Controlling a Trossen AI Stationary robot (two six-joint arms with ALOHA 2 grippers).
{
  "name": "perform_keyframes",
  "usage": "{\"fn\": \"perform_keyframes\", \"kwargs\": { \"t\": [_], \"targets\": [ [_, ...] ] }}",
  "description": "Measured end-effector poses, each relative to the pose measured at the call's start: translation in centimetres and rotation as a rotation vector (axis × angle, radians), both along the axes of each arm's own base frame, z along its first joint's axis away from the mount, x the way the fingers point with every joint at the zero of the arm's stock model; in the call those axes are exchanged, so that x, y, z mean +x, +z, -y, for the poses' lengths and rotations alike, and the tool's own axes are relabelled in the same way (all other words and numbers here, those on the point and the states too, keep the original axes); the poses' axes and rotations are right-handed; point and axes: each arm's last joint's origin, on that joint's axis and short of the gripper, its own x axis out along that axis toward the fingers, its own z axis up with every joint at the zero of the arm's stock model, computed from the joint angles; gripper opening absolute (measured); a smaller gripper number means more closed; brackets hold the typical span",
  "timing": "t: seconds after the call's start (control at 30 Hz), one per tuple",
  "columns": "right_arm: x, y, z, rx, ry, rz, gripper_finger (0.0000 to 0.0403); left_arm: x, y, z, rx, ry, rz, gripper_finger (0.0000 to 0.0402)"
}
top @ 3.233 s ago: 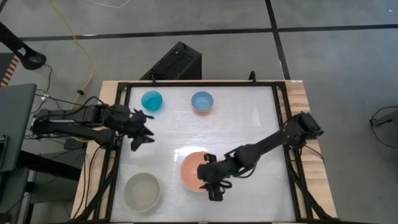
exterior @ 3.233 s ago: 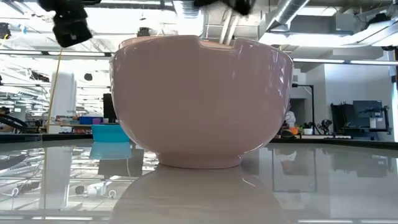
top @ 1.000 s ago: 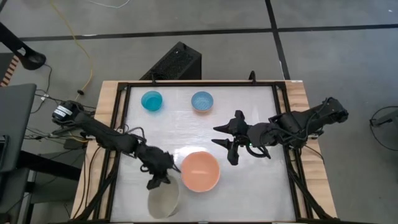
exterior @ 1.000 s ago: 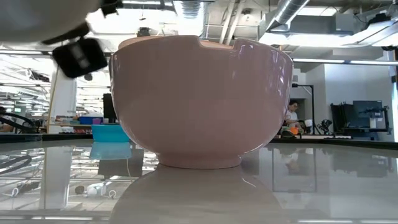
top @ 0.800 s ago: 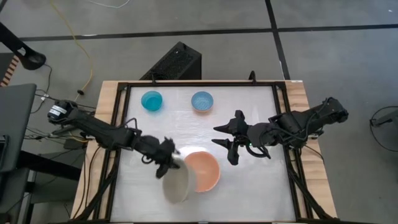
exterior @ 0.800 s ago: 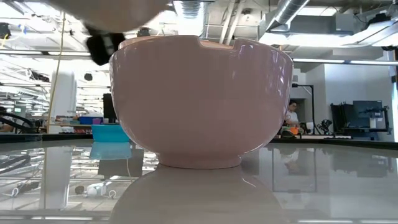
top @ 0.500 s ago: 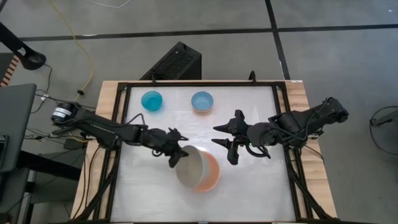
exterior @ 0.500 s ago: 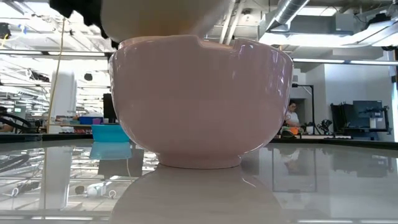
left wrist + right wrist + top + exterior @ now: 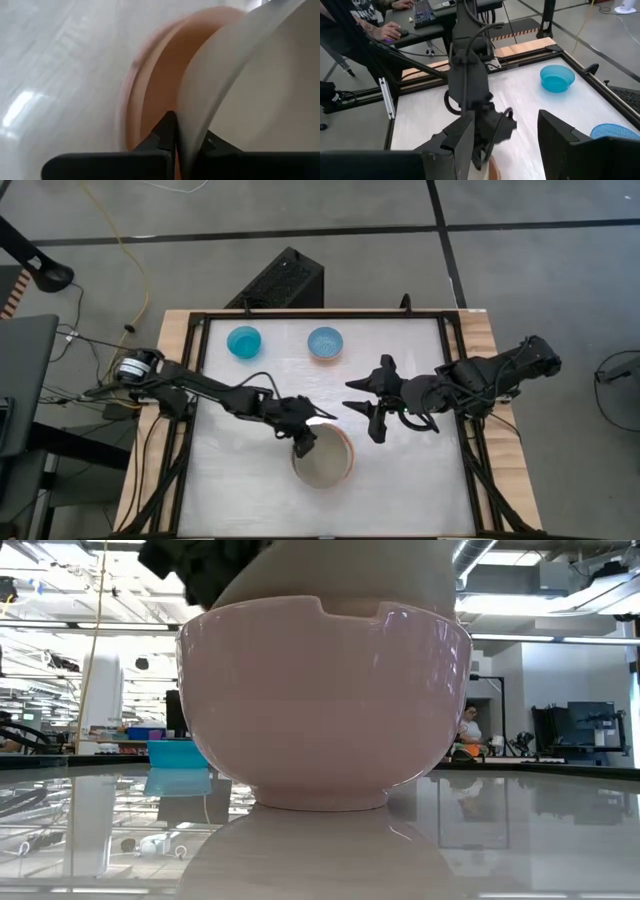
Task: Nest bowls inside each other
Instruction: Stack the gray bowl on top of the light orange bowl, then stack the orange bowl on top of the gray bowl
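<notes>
The pale pink bowl (image 9: 349,452) stands on the table's near middle and fills the low view (image 9: 320,710). The greyish-beige bowl (image 9: 322,466) is over and partly inside it, mouth up, its upper wall (image 9: 340,575) showing above the pink rim. My left gripper (image 9: 303,442) is shut on it. My right gripper (image 9: 368,418) hangs open above the table, just right of the two bowls, holding nothing. The small cyan bowl (image 9: 244,341) and the small light blue bowl (image 9: 325,342) rest on their bases near the far edge. My left gripper pinches the greyish-beige bowl's rim (image 9: 192,125) on its far-left side, one finger inside the bowl and one outside. The fingers slant down from the table's left. The bowl sits partly inside the pink bowl (image 9: 150,85); whether the two touch, I cannot tell.
A black frame (image 9: 192,380) runs around the white tabletop. Bare table lies on the near left and on the right. Beyond the table a person's hand (image 9: 390,34) rests by a keyboard.
My left gripper has carried the greyish-beige bowl from the table's near left toward the right and the far edge, to above the pink bowl. On the way the bowl stayed more or less mouth up. It now sinks into the pink bowl.
</notes>
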Motion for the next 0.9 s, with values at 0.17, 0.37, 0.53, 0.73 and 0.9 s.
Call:
{"fn": "perform_keyframes", "kwargs": {
  "t": [0.17,0.37,0.53,0.73,0.9],
  "targets": [
    [-0.1,-0.1,0.1,-0.011,-0.011,-0.014,0.0184,1.2,2.1,-0.2,0.067,-0.048,0.089,0.0022],
    [-0.1,-0.2,0.1,-0.015,-0.015,-0.017,0.0184,0.3,2.7,-1.8,0.107,-0.004,-0.026,0.0097],
    [-0.3,0.0,0.2,-0.016,-0.018,-0.014,0.0184,-0.1,2.4,-2.2,0.066,-0.036,-0.094,0.0158],
    [-1.1,0.0,0.6,-0.038,-0.039,-0.041,0.0184,-0.3,3.4,-2.7,0.101,-0.024,-0.043,0.0201],
    [-1.4,-0.8,0.8,-0.068,-0.078,-0.115,0.0184,-1.4,5.5,-4.0,0.170,0.039,0.005,0.0213]
  ]
}}
